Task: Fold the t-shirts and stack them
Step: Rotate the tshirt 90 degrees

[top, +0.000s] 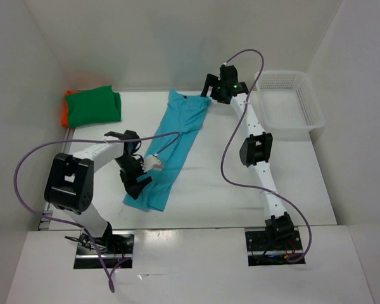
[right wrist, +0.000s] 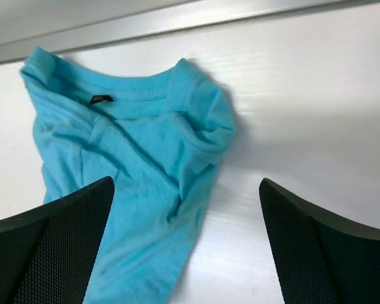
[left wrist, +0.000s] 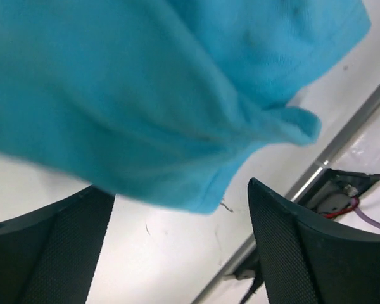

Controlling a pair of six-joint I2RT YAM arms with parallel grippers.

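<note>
The turquoise t-shirt (top: 176, 142) lies folded lengthwise in a long strip across the table, collar at the far end. My left gripper (top: 137, 188) is open over its near hem, which shows in the left wrist view (left wrist: 177, 107) above the open jaws. My right gripper (top: 209, 87) is open just beyond the collar end; the collar (right wrist: 130, 95) with its label lies ahead of the jaws. The dark green t-shirt (top: 94, 106) lies folded at the far left on top of the orange t-shirt (top: 64, 109), of which only an edge shows.
A white mesh basket (top: 288, 104) stands at the far right. White walls close in the table on three sides. A metal rail (left wrist: 342, 142) runs along the table's near edge.
</note>
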